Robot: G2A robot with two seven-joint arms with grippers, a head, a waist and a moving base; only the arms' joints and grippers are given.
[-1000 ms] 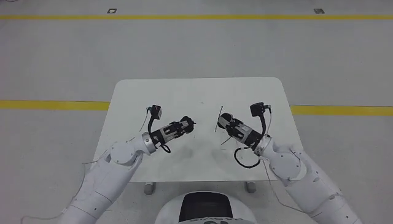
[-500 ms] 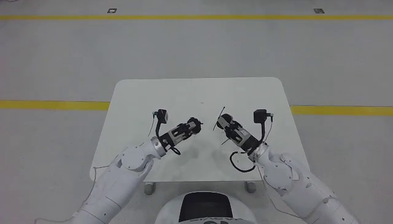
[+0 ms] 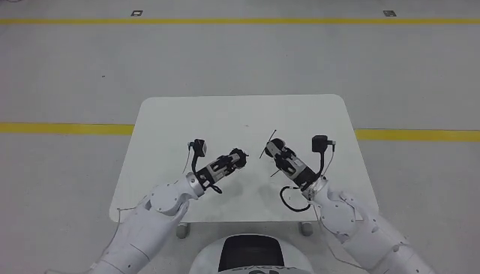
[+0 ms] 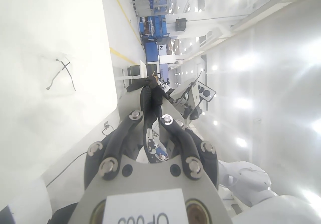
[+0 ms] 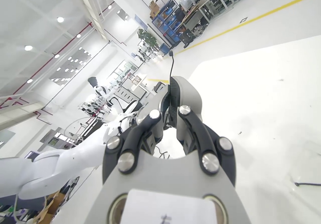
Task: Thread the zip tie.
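Observation:
A thin black zip tie (image 3: 268, 143) stands up from my right gripper (image 3: 274, 151), which is shut on its strap above the middle of the white table (image 3: 225, 112). In the right wrist view the tie (image 5: 171, 64) rises past the pinched fingertips, its small square head uppermost. My left gripper (image 3: 239, 155) hovers a short way to the left, pointing at the right one, apart from the tie. Seen from the left wrist, its fingers (image 4: 148, 94) are pressed together, with a tiny pale sliver at their tip that I cannot identify.
Two thin strands, one black and one grey, lie crossed on the table (image 4: 62, 73) in the left wrist view. Another black strand (image 5: 307, 183) lies on the tabletop in the right wrist view. Floor with yellow lines (image 3: 67, 128) surrounds the table.
Both arms have drawn slightly toward the table's near edge, and the gap between the grippers has narrowed a little. The right gripper keeps its hold on the zip tie.

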